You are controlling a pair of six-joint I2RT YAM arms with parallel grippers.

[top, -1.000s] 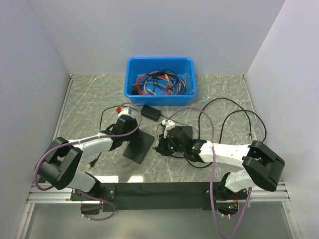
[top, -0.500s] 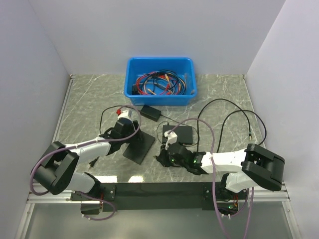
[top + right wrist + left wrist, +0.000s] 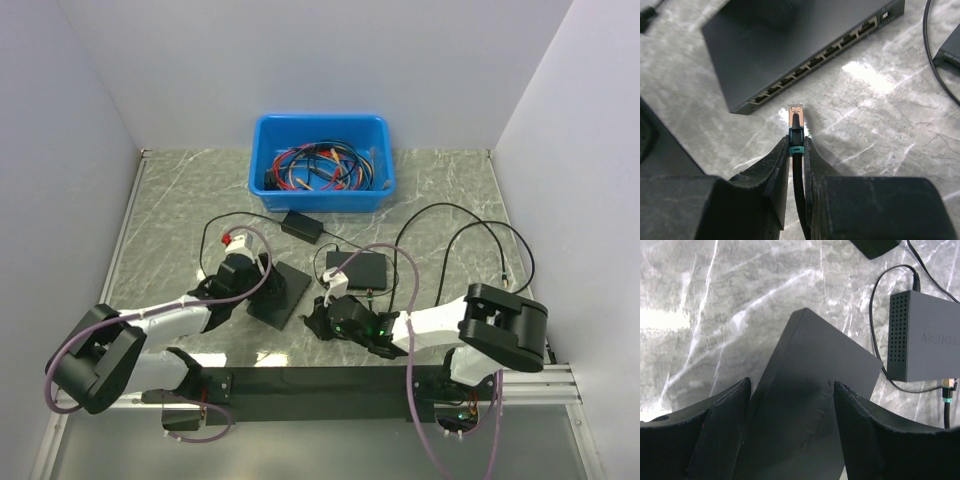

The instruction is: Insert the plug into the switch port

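My right fingers (image 3: 774,172) are closed on the plug (image 3: 796,111). They pinch it from both sides at the teal band just behind its brass-coloured tip, and its thin black cable (image 3: 799,200) runs back down between them. The plug sits low over the desk (image 3: 880,100) with its tip pointed at the switch (image 3: 770,45). It is close to the row of ports (image 3: 815,61) on the switch's front face but apart from it, with a strip of bare marbled desk showing between tip and ports. The tip aims toward the left half of that row, though which port exactly I cannot tell. My left fingers (image 3: 722,427) are spread wide, one at the left edge of a black slab and the other over it, with its flat black top lying between them. Whether either finger touches it I cannot tell. In my left wrist view the switch, a black box with a vented side (image 3: 925,337), lies just beyond the slab, and the plug's tip shows below that box at the right edge. From above, the slab lies between my two arms toward the front of the desk. A small black adapter (image 3: 300,225) sits further back, and a blue bin (image 3: 320,203) of tangled red, blue and black cables stands at the far side.
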